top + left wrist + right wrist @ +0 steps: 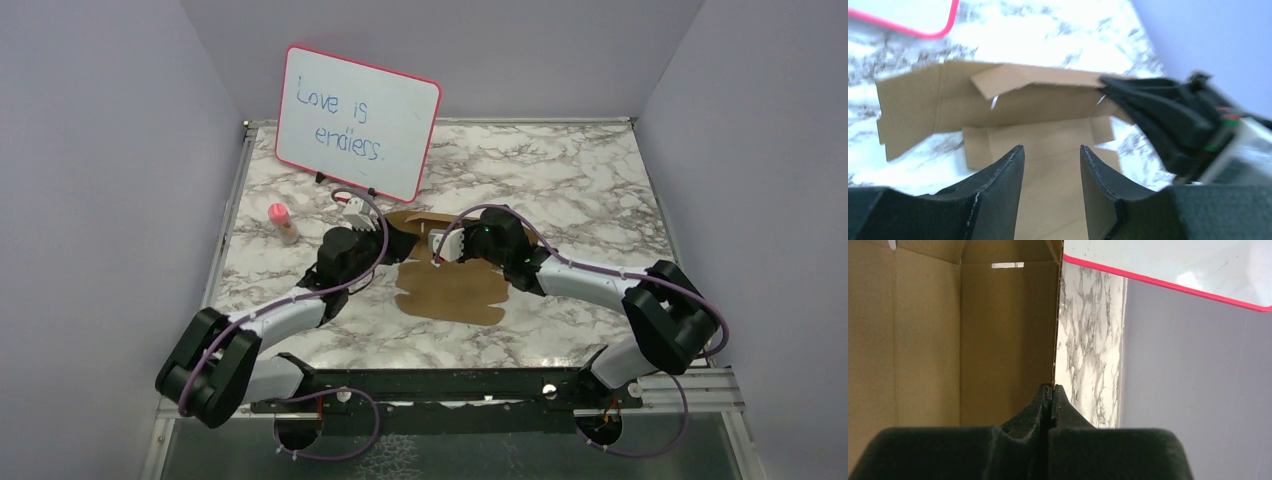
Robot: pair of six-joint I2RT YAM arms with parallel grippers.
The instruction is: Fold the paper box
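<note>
The paper box (450, 290) is a brown die-cut cardboard sheet lying mid-table, its far part lifted into a standing wall. In the left wrist view the sheet (1043, 135) shows a raised back panel with a flap folded over. My right gripper (1052, 387) is shut on the edge of a raised panel (1008, 330), which stands upright. It shows from above (437, 243) at the sheet's far end. My left gripper (1052, 150) is open and empty, fingers well above the flat part of the sheet; from above it is at the sheet's left far corner (375, 228).
A pink-framed whiteboard (357, 122) stands at the back left, close behind the box. A small pink-capped bottle (283, 223) stands left of the left arm. Grey walls close in both sides and the back.
</note>
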